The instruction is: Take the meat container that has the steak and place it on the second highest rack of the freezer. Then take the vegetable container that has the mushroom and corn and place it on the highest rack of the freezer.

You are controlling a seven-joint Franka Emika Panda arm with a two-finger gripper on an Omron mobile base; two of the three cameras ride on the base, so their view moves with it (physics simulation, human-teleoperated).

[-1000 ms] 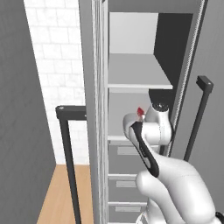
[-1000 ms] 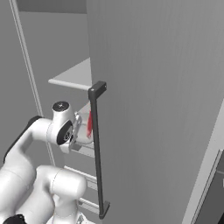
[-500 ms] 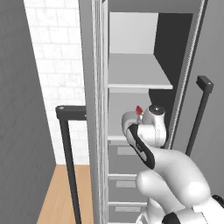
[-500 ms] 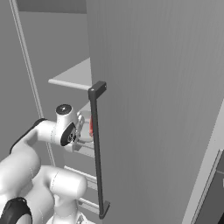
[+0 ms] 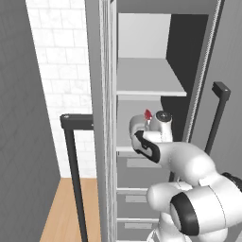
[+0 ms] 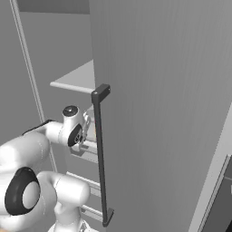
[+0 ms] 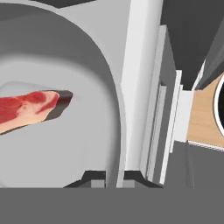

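Red steak is lying in the grey meat container, whose rim the gripper is pinching with its jaws closed on it. In the left base view the arm is reaching into the open freezer, the container at the second highest rack under the highest rack. Judging from this, it is best keeping the container level, sliding it well inward and letting go only once it is resting flat.

Steak cut off by edge; container rim cropped.
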